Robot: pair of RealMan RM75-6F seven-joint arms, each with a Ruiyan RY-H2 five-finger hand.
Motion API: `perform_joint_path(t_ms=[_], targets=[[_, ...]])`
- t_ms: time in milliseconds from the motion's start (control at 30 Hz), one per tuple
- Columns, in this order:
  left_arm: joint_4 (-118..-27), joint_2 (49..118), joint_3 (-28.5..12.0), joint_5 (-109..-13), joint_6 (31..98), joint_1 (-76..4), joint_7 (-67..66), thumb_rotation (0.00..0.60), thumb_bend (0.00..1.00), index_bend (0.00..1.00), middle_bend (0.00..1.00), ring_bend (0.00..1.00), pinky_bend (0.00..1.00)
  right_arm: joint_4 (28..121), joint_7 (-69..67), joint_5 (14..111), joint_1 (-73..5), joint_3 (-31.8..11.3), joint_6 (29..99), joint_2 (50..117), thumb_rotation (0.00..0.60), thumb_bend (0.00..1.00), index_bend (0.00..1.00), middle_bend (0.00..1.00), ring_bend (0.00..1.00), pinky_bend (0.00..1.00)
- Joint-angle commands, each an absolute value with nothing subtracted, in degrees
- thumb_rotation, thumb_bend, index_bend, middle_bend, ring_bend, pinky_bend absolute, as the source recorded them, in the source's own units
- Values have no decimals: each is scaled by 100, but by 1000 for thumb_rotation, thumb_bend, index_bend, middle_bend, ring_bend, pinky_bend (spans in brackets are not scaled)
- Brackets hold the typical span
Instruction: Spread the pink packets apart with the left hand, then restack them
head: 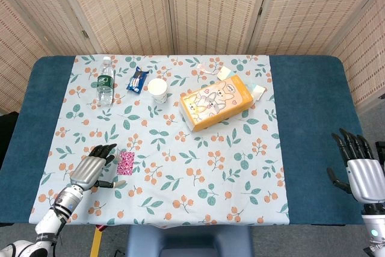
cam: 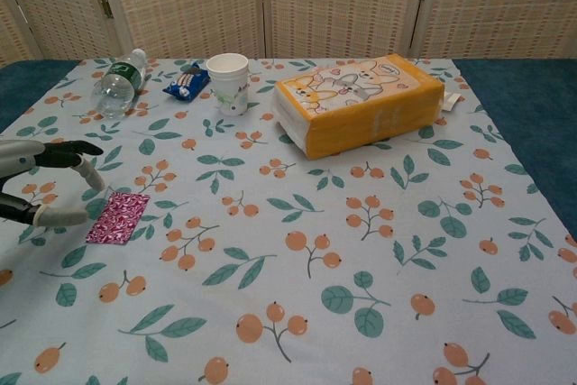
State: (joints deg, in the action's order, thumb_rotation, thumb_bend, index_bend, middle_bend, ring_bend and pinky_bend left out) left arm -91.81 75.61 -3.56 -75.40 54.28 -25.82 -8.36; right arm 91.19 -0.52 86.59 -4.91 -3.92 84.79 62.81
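One pink packets (head: 126,163) stack lies lengthwise front-to-back.

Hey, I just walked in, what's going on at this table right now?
A two-armed robot is reaching its left hand toward a small stack of pink packets on the flowered tablecloth. The hand is open, right beside the packets, holding nothing. The right hand hovers open at the right edge.
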Motion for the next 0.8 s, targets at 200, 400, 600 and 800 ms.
perform_joint_path(t_ms=[200, 400, 600, 800], targets=[[-8755, 8001, -322, -7385, 5524, -2601, -867, 213, 136, 317, 48, 0, 0, 9115, -78, 8663, -499, -387, 8463, 6280, 600, 394, 35, 32, 0, 0], [-8493, 8227, -272, -7335, 5517, -2637, -965, 208, 137, 320, 47, 0, 0, 9109, -106, 8653, -498, -380, 8447, 6288, 600, 394, 35, 32, 0, 0], [-8325, 8366, -243, -7159, 5486, -2640, -1090, 209, 138, 322, 44, 0, 0, 9099, -144, 8645, -467, -370, 8479, 6284, 600, 394, 35, 32, 0, 0], [-8263, 8435, -228, -7137, 5519, -2639, -1086, 208, 140, 323, 41, 0, 0, 9096, -177, 8660, -457, -364, 8494, 6280, 600, 394, 35, 32, 0, 0]])
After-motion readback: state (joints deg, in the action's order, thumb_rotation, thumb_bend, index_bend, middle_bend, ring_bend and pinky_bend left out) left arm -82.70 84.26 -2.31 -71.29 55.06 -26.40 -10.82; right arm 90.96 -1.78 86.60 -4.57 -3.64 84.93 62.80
